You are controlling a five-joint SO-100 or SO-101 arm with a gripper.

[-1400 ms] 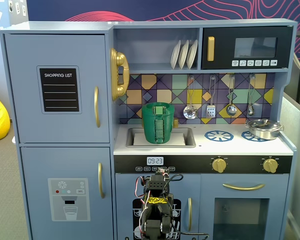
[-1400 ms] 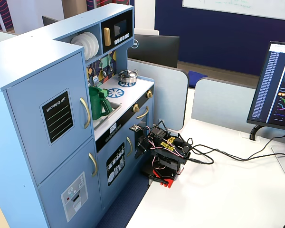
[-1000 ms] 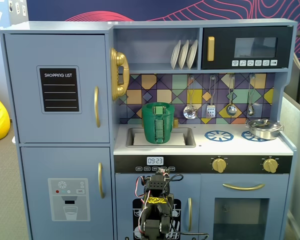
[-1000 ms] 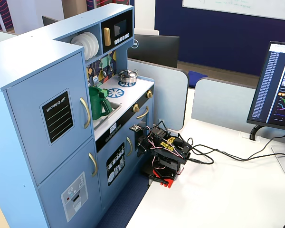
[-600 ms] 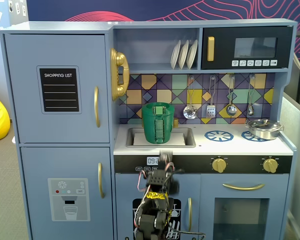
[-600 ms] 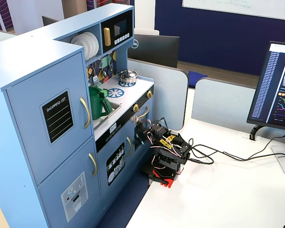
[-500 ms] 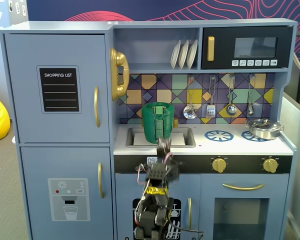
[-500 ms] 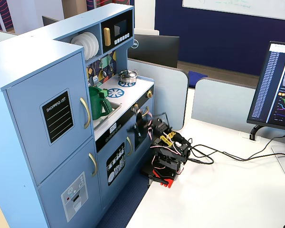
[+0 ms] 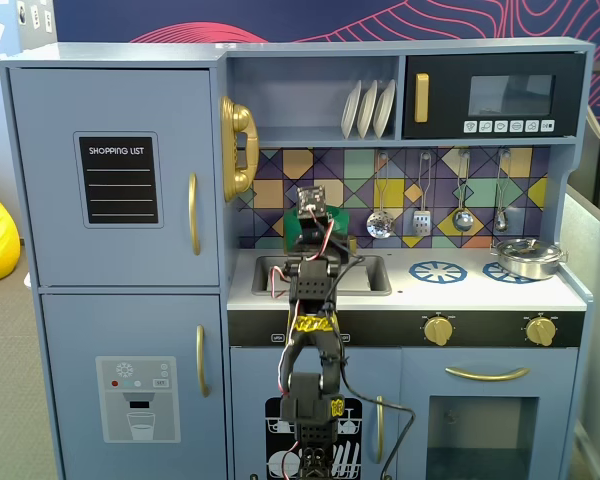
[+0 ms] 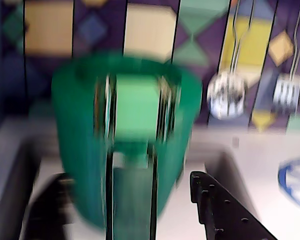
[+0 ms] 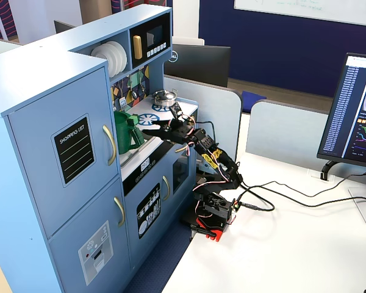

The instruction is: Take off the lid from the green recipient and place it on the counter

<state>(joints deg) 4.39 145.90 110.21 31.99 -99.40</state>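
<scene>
The green recipient (image 10: 85, 135) fills the middle of the blurred wrist view, its handle strip (image 10: 132, 200) facing the camera. It stands at the sink recess on the white counter (image 9: 480, 290). In both fixed views it shows only partly (image 9: 298, 232) (image 11: 123, 134). The lid cannot be told apart from the pot's top rim in any view. My gripper (image 10: 130, 177) is open, one finger (image 10: 215, 210) to the right of the pot's lower part and the other, blurred, to the left, neither clearly touching. It also shows in both fixed views (image 9: 318, 240) (image 11: 147, 128).
A silver pot (image 9: 528, 257) sits on the right burner ring; another blue burner ring (image 9: 438, 271) lies between it and the sink (image 9: 370, 275). Utensils (image 9: 381, 222) hang on the tiled back wall. The shelf with plates (image 9: 368, 108) overhangs the counter.
</scene>
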